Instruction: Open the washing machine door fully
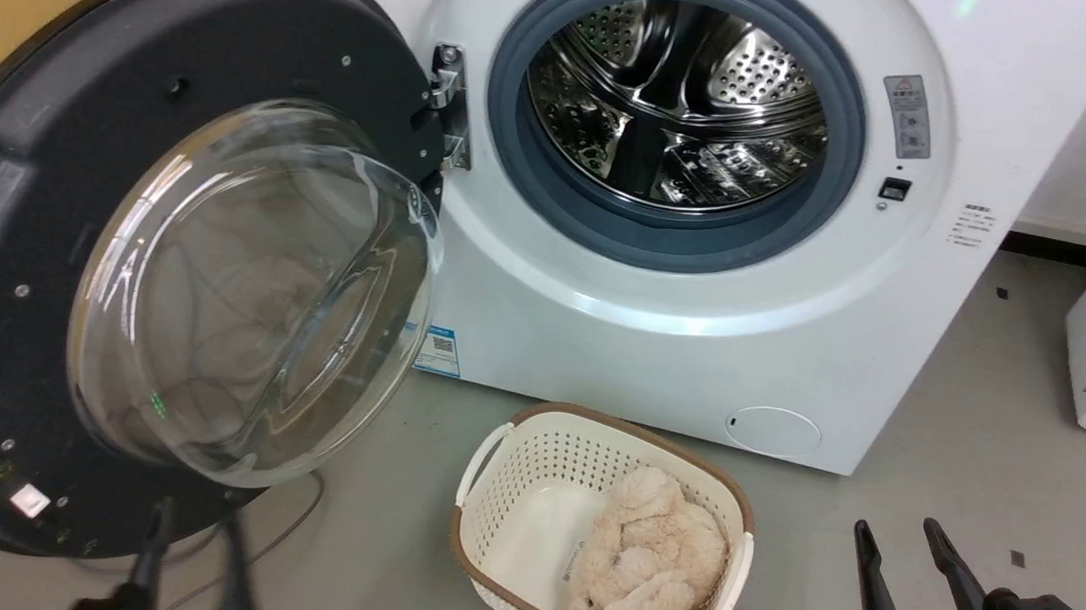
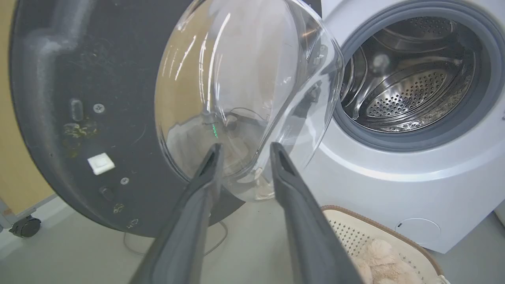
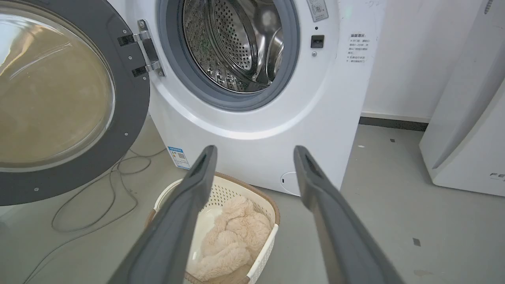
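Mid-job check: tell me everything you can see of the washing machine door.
The washing machine door is swung wide open to the left of the drum mouth, hanging on a metal hinge from the washing machine. Its inner face shows: a round matte black plastic ring with small screws, yellowish smudges and a small white tab, around a clear bulging glass bowl. The left gripper, fingers apart, sits before the bowl's lower edge; contact cannot be told.

door [image 1: 55, 137] aside, drum [image 1: 675, 109] seemingly clear, basket [image 1: 545, 456] below
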{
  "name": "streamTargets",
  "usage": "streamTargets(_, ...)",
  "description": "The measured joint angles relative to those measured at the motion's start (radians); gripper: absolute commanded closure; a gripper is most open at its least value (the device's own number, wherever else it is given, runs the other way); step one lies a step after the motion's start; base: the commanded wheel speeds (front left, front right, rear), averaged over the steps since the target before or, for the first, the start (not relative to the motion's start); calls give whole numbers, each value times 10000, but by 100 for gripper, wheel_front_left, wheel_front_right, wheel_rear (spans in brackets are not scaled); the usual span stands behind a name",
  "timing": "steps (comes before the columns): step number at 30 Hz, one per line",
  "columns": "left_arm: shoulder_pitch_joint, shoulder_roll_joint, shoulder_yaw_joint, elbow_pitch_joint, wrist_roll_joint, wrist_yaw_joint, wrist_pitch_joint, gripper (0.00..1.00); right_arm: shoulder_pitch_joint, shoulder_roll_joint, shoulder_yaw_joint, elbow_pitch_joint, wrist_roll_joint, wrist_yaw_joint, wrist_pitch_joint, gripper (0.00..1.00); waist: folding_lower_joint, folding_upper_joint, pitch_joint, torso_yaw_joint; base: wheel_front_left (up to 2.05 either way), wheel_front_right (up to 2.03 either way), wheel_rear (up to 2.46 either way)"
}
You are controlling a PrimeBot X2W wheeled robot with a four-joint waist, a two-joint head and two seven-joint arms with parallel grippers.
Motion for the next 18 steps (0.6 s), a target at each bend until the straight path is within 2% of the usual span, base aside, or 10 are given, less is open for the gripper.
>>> streamTargets(9,-221,-276,-1277,-38,514,-293,270,0,-3,0,-71,-401,-562,0,192,0,0,0,-48,-654,0,0,0)
streamTargets(18,-779,-309,-1607,541,798,-334,376,0,7,0,19,-782,-867,0,537,0,0,0,-102,-1581,0,0,0)
